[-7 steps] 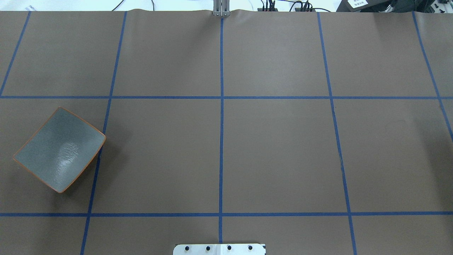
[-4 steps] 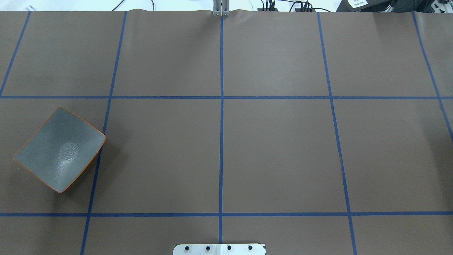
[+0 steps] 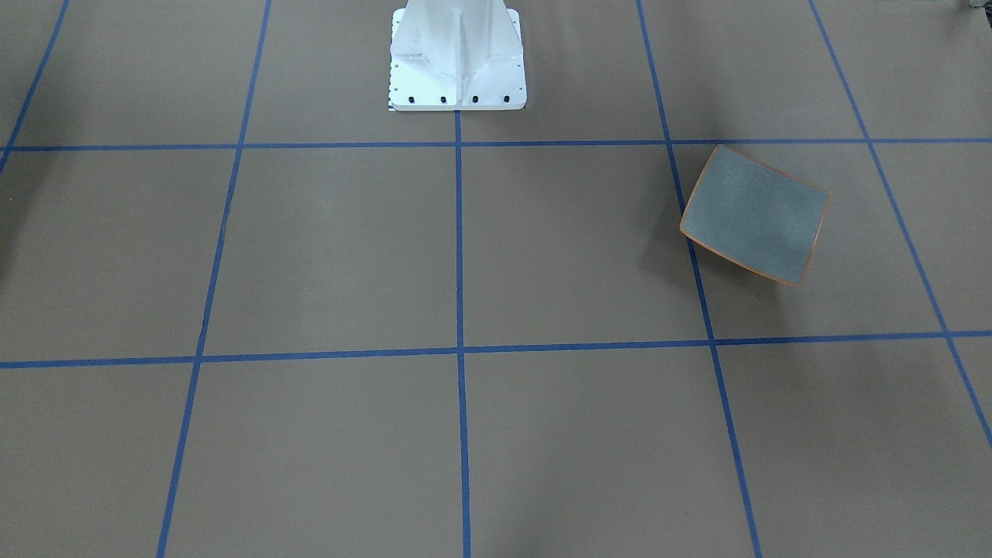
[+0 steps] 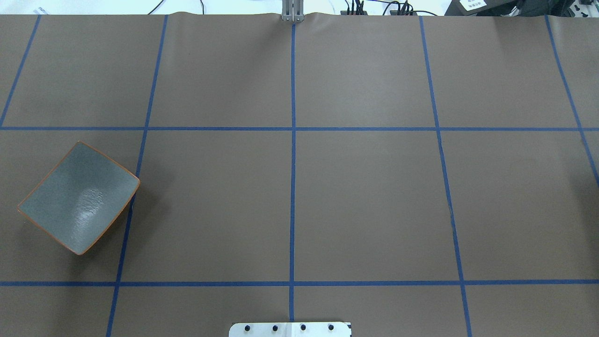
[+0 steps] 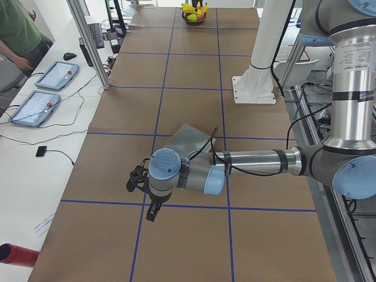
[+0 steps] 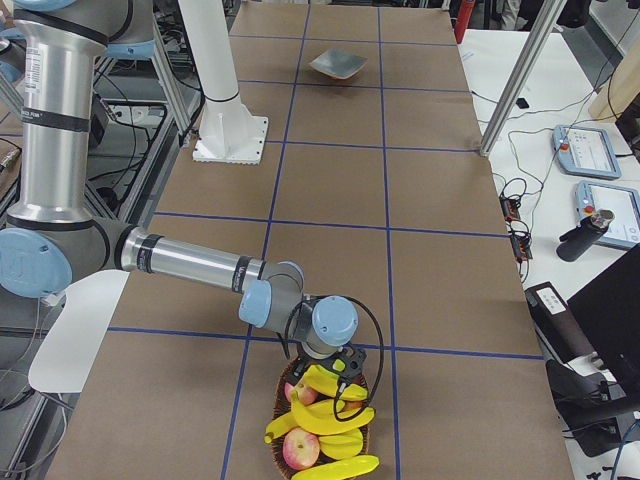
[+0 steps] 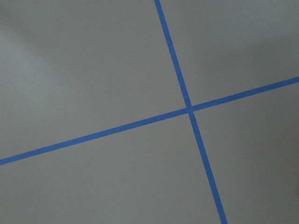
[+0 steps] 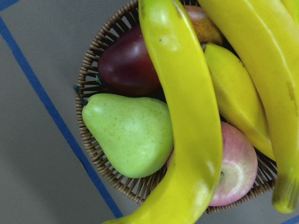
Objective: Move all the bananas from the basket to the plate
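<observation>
The plate (image 4: 79, 197) sits empty at the left edge of the overhead view, turned at an angle to the blue tape lines (image 4: 293, 187) with one corner just touching a line; in the front-facing view it lies right of centre, on the brown table (image 3: 325, 248). The bananas (image 6: 322, 415) are all in the wicker basket (image 8: 135, 186), which shows at the bottom centre of the exterior right view and is well apart from the plate at the top of that frame. The right wrist view looks straight down into the basket: one long banana (image 8: 187, 116) arcs across the middle of the frame over a green pear (image 8: 131, 135), a dark red fruit (image 8: 128, 65) and a pink apple (image 8: 233, 168), with more bananas at the upper right. The right gripper (image 6: 345, 376) hangs just above the fruit pile; its jaws are parted, but whether they are touching a banana cannot be told. The left gripper (image 5: 151, 210) points down over the table in the lower centre of the exterior left view, near the plate, and it is wide open too. Its wrist camera shows only a tape crossing.
</observation>
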Tool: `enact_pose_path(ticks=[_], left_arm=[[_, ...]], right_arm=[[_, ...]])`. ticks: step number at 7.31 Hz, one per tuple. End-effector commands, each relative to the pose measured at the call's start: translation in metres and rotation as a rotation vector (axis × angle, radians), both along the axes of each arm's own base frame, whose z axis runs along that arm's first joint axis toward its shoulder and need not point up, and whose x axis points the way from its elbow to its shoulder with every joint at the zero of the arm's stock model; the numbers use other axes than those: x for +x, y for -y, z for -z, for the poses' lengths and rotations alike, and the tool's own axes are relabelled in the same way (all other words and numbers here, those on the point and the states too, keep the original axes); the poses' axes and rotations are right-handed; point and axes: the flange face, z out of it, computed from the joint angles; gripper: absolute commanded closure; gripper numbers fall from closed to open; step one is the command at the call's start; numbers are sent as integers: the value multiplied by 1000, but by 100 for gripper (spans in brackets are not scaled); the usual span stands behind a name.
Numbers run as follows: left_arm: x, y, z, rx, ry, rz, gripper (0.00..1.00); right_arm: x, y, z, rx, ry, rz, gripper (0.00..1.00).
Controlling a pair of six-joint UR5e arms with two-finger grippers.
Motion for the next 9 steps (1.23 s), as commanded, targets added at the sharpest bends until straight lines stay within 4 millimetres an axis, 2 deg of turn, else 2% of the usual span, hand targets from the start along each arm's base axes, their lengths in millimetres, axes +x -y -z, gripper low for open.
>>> enact_pose_path(ticks=[1,3,6,8,9], left_arm=[[0,0,2,7,-3,-1,0],[2,0,5,11,-27,-6,0],[2,1,12,24,-26,-7,0],[3,0,12,23,-44,-10,0],[3,0,14,26,-45,-11,0]], right_arm=[[-1,-4,-10,-30,15,-12,0],[0,4,-20,-44,11,-10,0],[1,4,-27,-33,-5,-6,0],[2,2,-56,-19,-23,-1,0],[2,4,-57,-16,-23,-2,0]])
